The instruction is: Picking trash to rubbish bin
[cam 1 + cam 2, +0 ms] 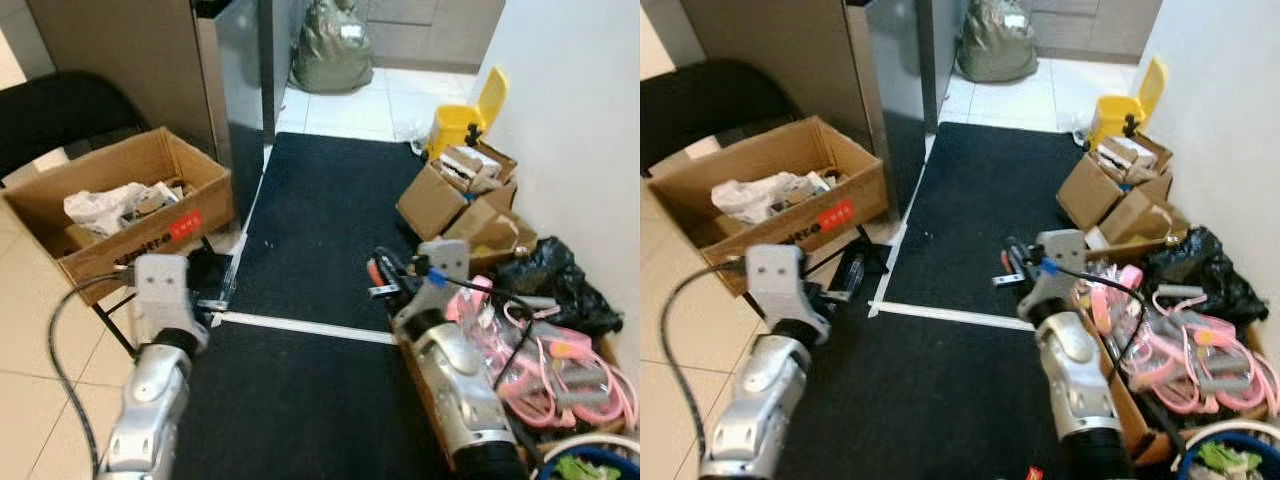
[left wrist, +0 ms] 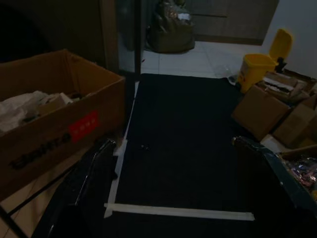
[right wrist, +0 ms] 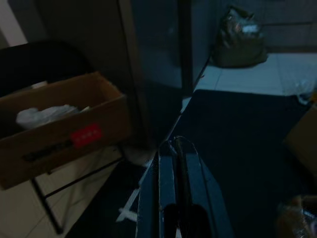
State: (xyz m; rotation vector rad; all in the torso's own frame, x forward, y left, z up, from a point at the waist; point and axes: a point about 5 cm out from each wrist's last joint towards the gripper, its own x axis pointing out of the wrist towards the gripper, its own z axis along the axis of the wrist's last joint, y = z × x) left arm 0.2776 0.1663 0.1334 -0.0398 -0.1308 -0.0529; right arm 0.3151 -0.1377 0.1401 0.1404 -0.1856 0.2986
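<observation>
Mat (image 1: 330, 230), black, runs along floor. Cardboard box (image 1: 120, 210) at its left edge holds crumpled paper trash (image 1: 100, 205): likely light, soft; pinch a fold. Left end effector (image 2: 168, 183) open; right end effector (image 3: 177, 148) closed, empty.

Home hallway: tiled floor (image 1: 30, 330), black mat (image 1: 320, 250), cardboard boxes (image 1: 455, 200), yellow bin (image 1: 465, 118), stuffed rubbish bag (image 1: 332, 48).

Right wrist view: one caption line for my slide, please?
Right gripper, fingers together, points ahead along the black mat, a cardboard box on a stand to the left.
</observation>
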